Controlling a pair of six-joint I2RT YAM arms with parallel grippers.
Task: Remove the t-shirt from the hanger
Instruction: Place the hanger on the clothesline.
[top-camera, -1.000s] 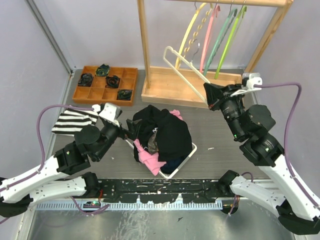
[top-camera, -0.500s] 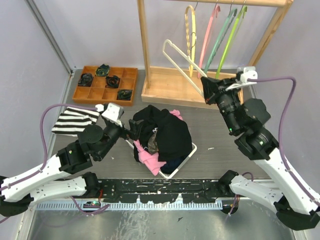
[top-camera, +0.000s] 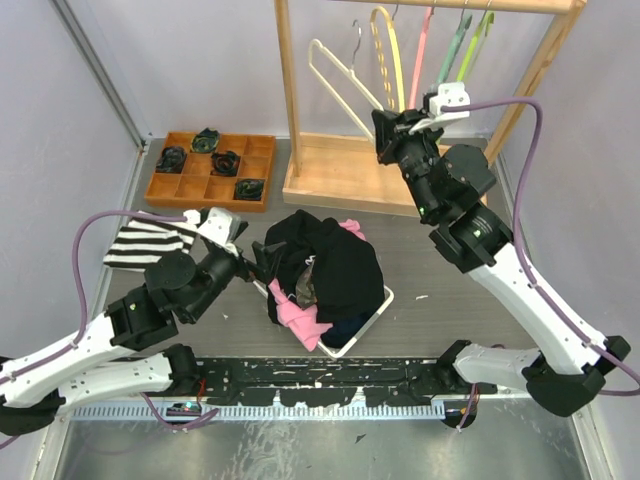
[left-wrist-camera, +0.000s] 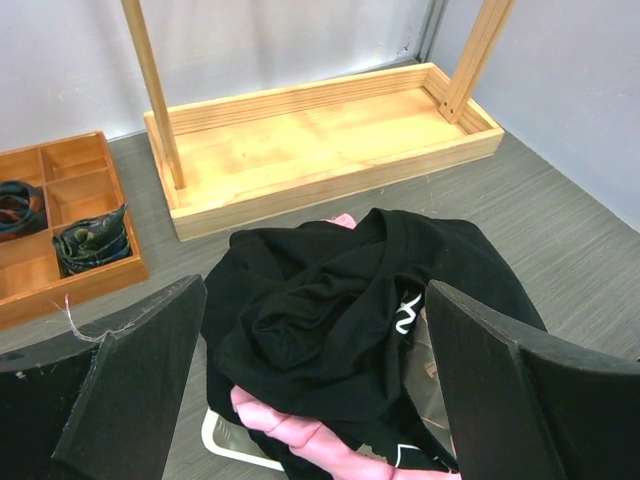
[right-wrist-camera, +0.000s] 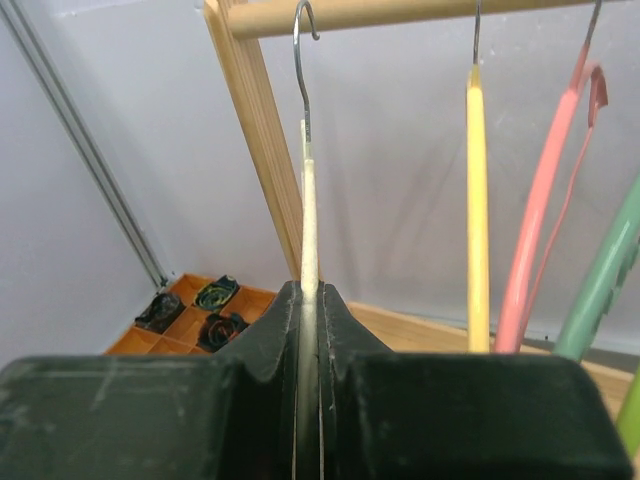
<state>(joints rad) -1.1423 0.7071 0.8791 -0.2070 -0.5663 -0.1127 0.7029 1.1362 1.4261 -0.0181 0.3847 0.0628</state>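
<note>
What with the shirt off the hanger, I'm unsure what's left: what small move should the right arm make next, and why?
Probably nudge the right end effector until the hanger hooks the rail, then release. It is shut on the bare hanger, hook at rail height; the shirt lies in the basket.

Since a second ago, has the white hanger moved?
Yes. The white hanger, in the right hand, rose up-left from the rack base toward the rail.

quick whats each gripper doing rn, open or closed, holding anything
left gripper: open, holding nothing
right gripper: closed on the cream hanger
</note>
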